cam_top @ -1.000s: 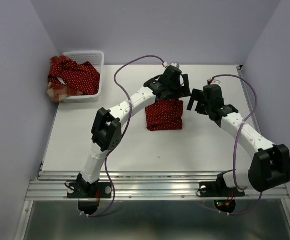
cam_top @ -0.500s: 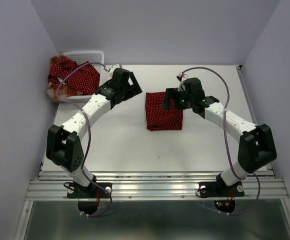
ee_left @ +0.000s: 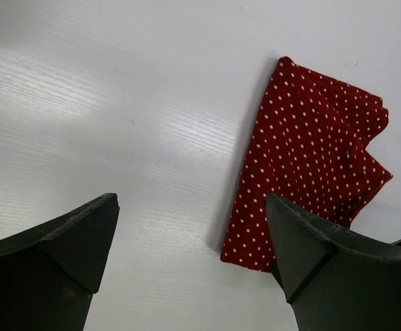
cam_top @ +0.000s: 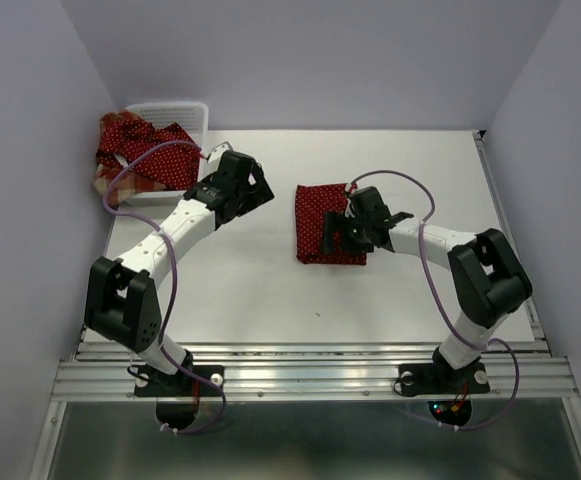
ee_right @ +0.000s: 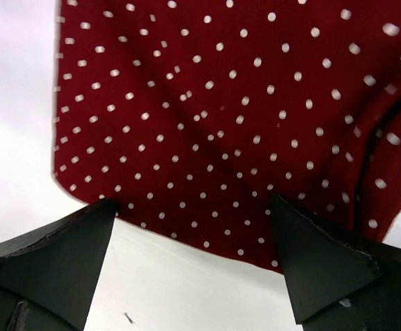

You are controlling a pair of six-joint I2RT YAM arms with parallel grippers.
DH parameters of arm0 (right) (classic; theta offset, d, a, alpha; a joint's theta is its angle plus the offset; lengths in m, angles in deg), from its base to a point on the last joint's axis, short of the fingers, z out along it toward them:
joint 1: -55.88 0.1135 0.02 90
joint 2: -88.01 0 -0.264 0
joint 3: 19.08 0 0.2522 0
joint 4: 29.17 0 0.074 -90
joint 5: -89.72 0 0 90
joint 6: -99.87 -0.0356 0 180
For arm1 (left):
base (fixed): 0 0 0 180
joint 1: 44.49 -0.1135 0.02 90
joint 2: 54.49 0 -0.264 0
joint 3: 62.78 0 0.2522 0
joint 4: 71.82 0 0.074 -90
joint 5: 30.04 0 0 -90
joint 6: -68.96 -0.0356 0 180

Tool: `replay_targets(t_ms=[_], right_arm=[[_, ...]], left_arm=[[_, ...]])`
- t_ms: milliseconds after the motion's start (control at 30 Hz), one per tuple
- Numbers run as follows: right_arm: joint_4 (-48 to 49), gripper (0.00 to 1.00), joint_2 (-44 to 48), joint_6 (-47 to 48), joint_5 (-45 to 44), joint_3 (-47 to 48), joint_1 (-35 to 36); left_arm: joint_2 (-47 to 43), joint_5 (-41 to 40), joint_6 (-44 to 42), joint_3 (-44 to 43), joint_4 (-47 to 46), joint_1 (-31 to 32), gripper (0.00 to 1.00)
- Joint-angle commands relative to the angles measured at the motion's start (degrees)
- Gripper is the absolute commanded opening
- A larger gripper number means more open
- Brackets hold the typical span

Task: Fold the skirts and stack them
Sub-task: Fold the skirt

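**One folded dotted skirt mid-table, both grippers spread and empty**

The white table (cam_top: 270, 290) has a faint wood-grain sheen in the left wrist view. At its far left corner sits a white mesh basket (cam_top: 175, 106). Most of it is hidden under a rumpled heap of dark red dotted cloth (cam_top: 150, 150), and a plaid skirt (cam_top: 110, 186) spills over the left rim. How many dotted skirts are in that heap cannot be told.

Near the table's middle lies a folded polka-dot skirt (cam_top: 318, 225), a flat, roughly square pad of soft cloth. Its right edge is covered by the right gripper (cam_top: 342, 232). From the left wrist, one corner of the skirt (ee_left: 310, 152) looks creased and uneven.

The right gripper (ee_right: 193, 269) hangs low over the skirt (ee_right: 221, 124), jaws wide, grasping nothing. Whether its tips touch the cloth cannot be told.

The left gripper (cam_top: 260, 190) is left of the skirt and apart from it. Its dark wedge-shaped fingers are parted around bare table (ee_left: 193, 262).
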Motion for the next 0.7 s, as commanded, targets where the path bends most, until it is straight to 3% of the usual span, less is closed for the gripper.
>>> replay_targets(t_ms=[0, 300, 667], right_arm=[[2.19, 1.00, 2.00, -4.76, -0.56, -4.56, 0.01], [1.23, 1.00, 6.47, -1.08, -4.00, -2.11, 0.01], [-1.67, 1.00, 17.99, 0.24, 7.34, -11.76, 1.41]], left_arm=[[0.36, -1.39, -0.54, -1.88, -0.43, 0.04, 0.99], [2.65, -0.86, -1.77, -4.61, -0.69, 0.04, 0.99], [6.17, -1.39, -4.67, -7.42, -0.52, -0.31, 0.99]])
